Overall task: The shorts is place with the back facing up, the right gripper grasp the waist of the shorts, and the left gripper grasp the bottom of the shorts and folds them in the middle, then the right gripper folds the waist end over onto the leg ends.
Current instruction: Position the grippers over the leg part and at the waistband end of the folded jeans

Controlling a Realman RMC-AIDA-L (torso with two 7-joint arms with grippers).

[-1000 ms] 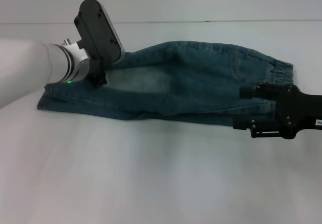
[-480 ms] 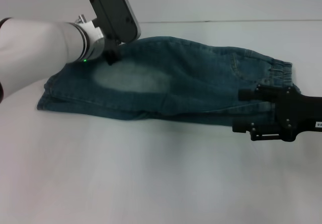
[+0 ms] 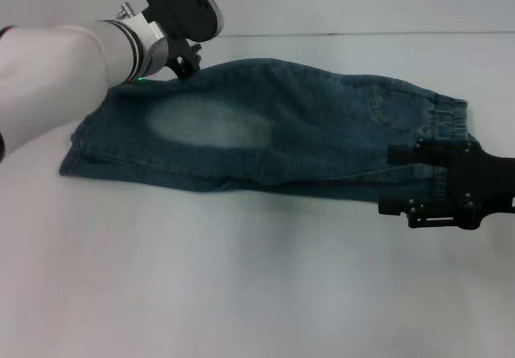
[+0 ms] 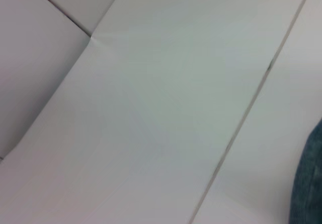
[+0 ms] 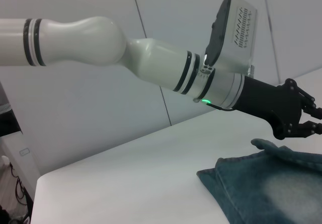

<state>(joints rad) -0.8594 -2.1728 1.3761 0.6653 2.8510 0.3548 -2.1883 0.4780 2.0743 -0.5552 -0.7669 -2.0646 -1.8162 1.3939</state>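
Between the right gripper [image 3: 396, 181], jaws released astride the waistband, and the left gripper [image 3: 190, 59], jaws released, lie the shorts [image 3: 265, 137].

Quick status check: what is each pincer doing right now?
Left pincer: open, empty, raised above the far edge of the shorts.
Right pincer: open, at the waist end, nothing clamped.

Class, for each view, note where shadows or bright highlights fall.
Head view: a soft shadow lies on the table along the shorts' near edge, up to the right gripper. Left wrist view: even light, no clear shadow. Right wrist view: a green light glows behind the left gripper.
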